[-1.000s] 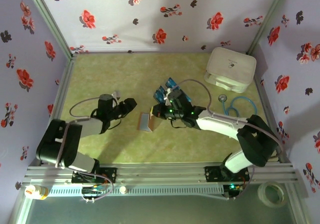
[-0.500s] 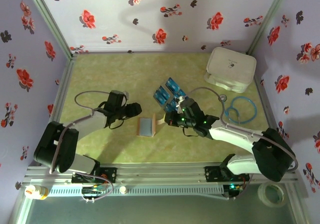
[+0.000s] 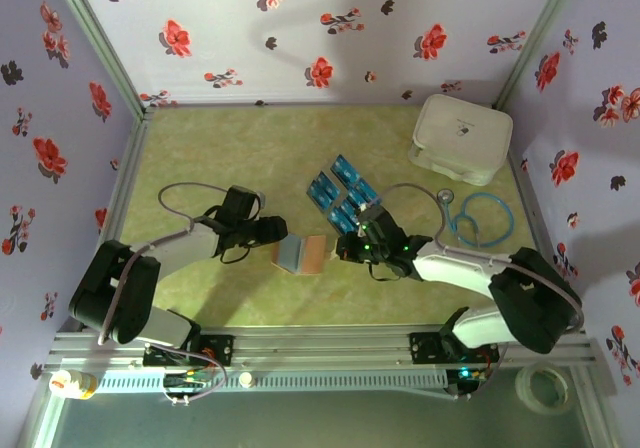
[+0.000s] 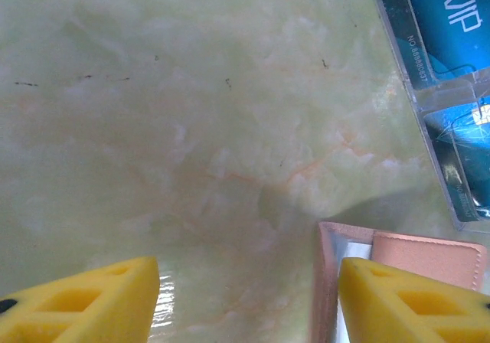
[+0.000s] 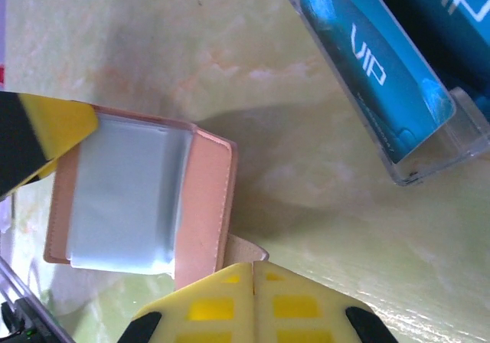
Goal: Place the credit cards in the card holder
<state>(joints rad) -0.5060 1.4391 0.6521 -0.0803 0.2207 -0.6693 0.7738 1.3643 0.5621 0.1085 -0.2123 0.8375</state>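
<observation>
The brown card holder (image 3: 301,255) lies open mid-table, grey-blue sleeves (image 5: 126,197) up and a tan panel (image 5: 204,205) beside them. My right gripper (image 3: 343,251) sits at its right edge, shut (image 5: 253,282) and empty by a thin pale flap (image 5: 246,247) of the card holder. My left gripper (image 3: 281,231) is open (image 4: 249,285) at the holder's upper left corner, with one yellow finger (image 4: 406,297) over the holder's edge (image 4: 329,282) and the other above bare table. Several blue credit cards (image 3: 340,190) lie behind the holder; some are marked VIP (image 5: 367,71) in clear sleeves (image 4: 448,21).
A white rounded box (image 3: 462,138) stands at the back right. A blue stethoscope (image 3: 482,218) lies in front of it, behind my right arm. Flowered walls enclose the table on three sides. A tape roll (image 3: 545,388) sits off the table's front right.
My left gripper has slid right up to the card holder. My right gripper moved back from the cards, and the holder now lies opened with its tan panel to the right.
</observation>
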